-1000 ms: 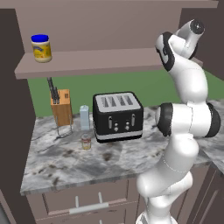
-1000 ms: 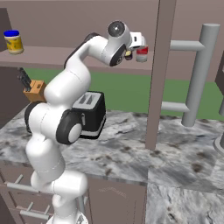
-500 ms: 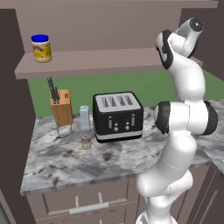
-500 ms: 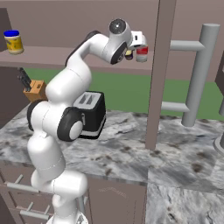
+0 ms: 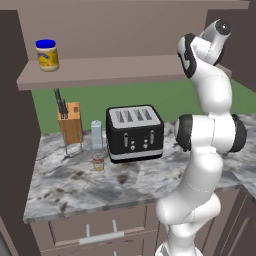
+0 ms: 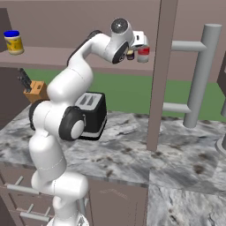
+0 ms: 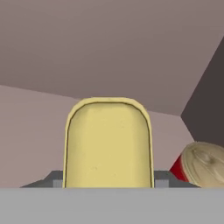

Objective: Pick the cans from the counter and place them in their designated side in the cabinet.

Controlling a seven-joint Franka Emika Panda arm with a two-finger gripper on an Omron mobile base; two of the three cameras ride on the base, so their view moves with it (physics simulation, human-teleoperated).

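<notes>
A red-and-white can (image 6: 143, 54) stood on the cabinet shelf (image 5: 115, 73) just off to the side of my gripper (image 6: 131, 52), close against the dark side panel (image 7: 205, 100) — in my hand view its pale top (image 7: 204, 159) showed low at the right, beside what I carried. Far along the same shelf, well away from my fingers, sat a yellow jar (image 5: 47, 54) with a blue lid. Down on the marbled counter (image 5: 75, 185), well below my reach, were a black toaster (image 5: 134, 132), a knife block (image 5: 70, 121), a pale bottle (image 5: 96, 134), and a small round tin (image 5: 98, 162) with a tan-and-red label, standing upright in front of that bottle.

The boxy tin (image 7: 108, 142) sat between my fingers, its yellow face square before my camera; the fingers were closed on it from both sides. In the right base view it showed as a small dark shape (image 6: 130, 54) at my gripper, up at shelf height, just beside the red-and-white can. Whether it touched the shelf board — I could not tell.
</notes>
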